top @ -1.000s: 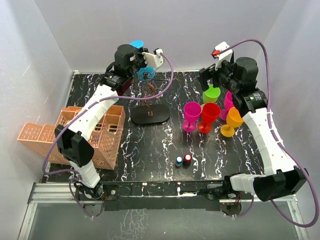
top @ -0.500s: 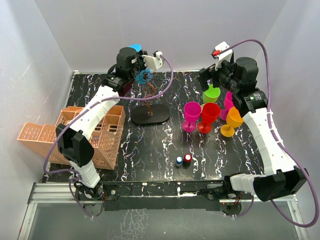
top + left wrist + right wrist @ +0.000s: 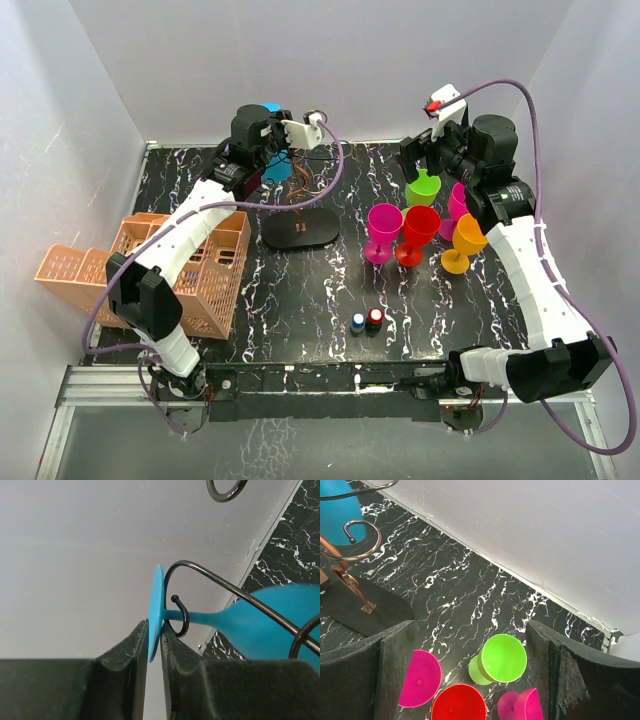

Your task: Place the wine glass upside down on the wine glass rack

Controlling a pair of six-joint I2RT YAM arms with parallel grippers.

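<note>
Left wrist view: the left claw stands narrowed around the flat foot of the blue wine glass, with one finger on each face of the disc. Whether the fingers press the foot or stand just off it cannot be told. The glass stem passes through the curled end of a scroll arm of the wine glass rack. The foot lies on one side of the curl and the bowl on the other.

Top external view: the glass hangs at the top of the rack, foot above bowl. The rack stands on the table.

Right wrist view: the right claw is spread wide and holds nothing. It hovers above a green glass.
</note>
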